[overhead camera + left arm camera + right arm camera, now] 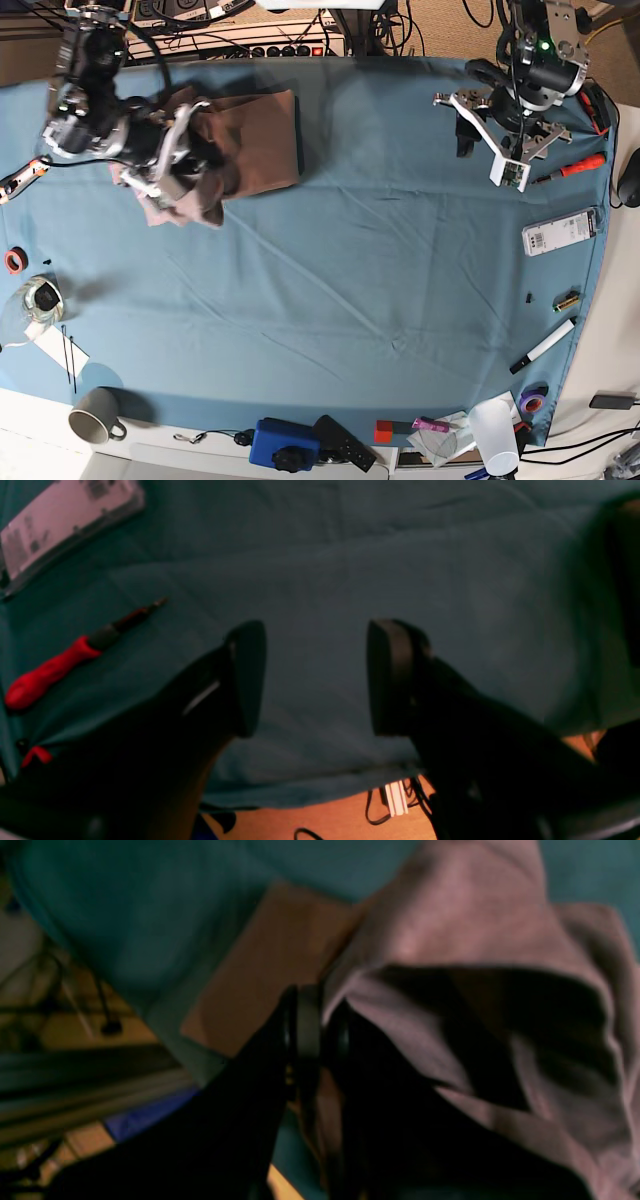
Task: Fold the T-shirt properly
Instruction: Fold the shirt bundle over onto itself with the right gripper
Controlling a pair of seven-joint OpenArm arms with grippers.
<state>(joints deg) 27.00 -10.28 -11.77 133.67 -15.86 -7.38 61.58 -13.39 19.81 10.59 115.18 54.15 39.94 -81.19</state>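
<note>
Pinched together on a fold of the T-shirt (475,925), the right gripper (320,1040) sits at the middle of its wrist view, its fingertips partly buried in cloth. Dark and blurred toward the bottom of its own view, the left gripper (315,680) stands wide apart with nothing between its fingers. In the base view the shirt bunches at upper left, its middle hidden by the right arm (120,130); which part is gripped, I cannot tell. Soft, matte, dusty pink fabric rises in loose folds around a dark hollow, and a flatter brownish panel lies beside it. Beneath spreads a creased blue-green cloth (330,280). At the left wrist view's left edge lie a smooth red-handled tool (60,670) and, cut off at the corner, a pale flat-sided box (70,525).
</note>
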